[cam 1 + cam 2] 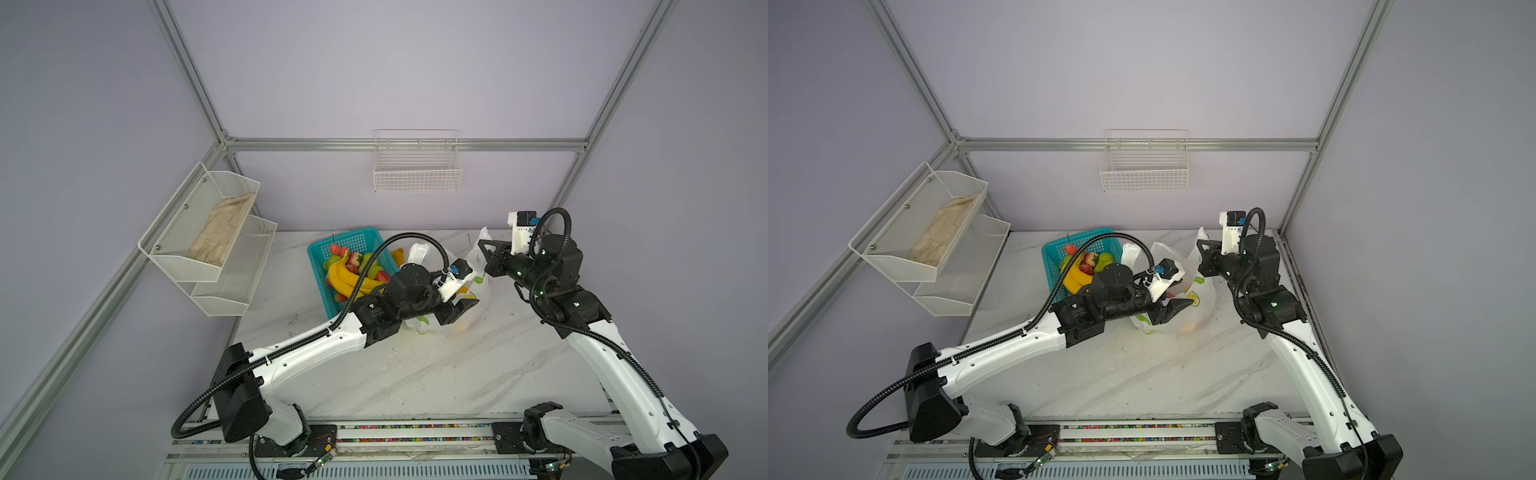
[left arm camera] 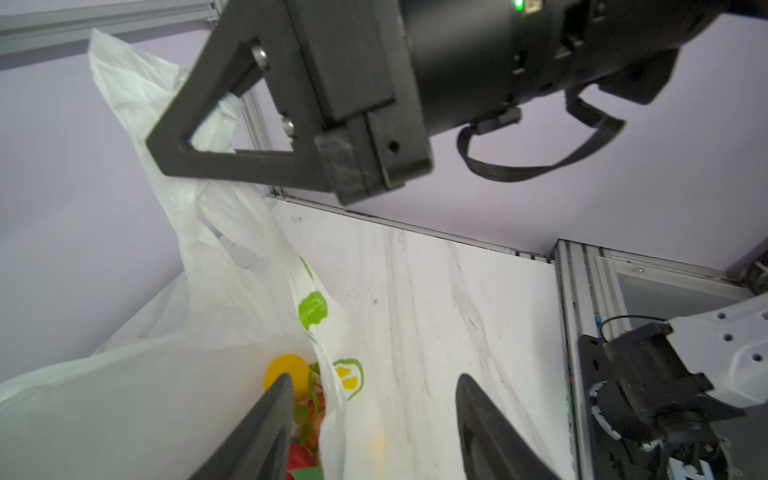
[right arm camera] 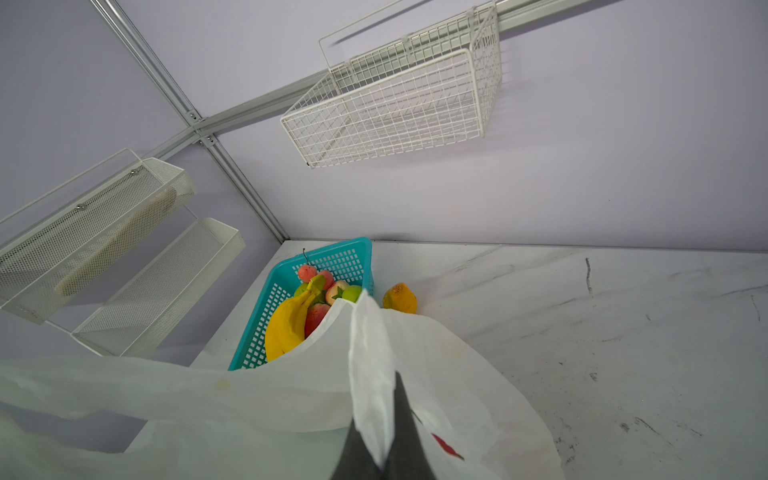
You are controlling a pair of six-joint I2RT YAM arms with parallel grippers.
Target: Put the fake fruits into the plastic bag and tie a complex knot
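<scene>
Holding one handle of the plastic bag (image 3: 457,374) pinched in my right gripper (image 3: 386,453), beside the teal basket (image 1: 361,241), with my left gripper (image 2: 372,380) spread empty over its rim, I judge the film flimsy and slippery, best gripped by bunched handle strips.

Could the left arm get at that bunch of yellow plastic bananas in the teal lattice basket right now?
Probably yes. The left gripper is open at the thin white plastic bag, and the bananas lie uncovered atop the open basket. Its wrist would need to swing back first.
</scene>
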